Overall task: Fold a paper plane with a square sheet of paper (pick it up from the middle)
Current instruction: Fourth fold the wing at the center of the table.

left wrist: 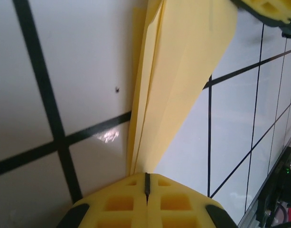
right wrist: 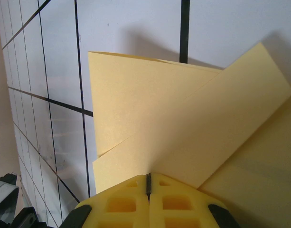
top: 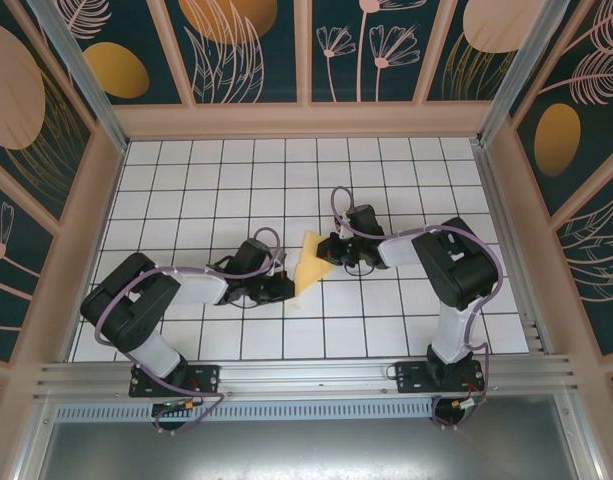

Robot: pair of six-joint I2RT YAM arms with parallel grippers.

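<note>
Left gripper (left wrist: pixel 146 183) is pinched tight on one end of the creased yellow paper wedge (top: pixel 308 262). Right gripper (right wrist: pixel 148 183) clamps the opposite edge, so the wedge spans between them over the gridded table (top: pixel 186 170). Looks mid-fold to me; next wants a flap creased flat.

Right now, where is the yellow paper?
In the top view, the yellow paper is near the middle of the table, gripped by the left jaws at its near-left end and the right jaws at its far-right edge.
</note>
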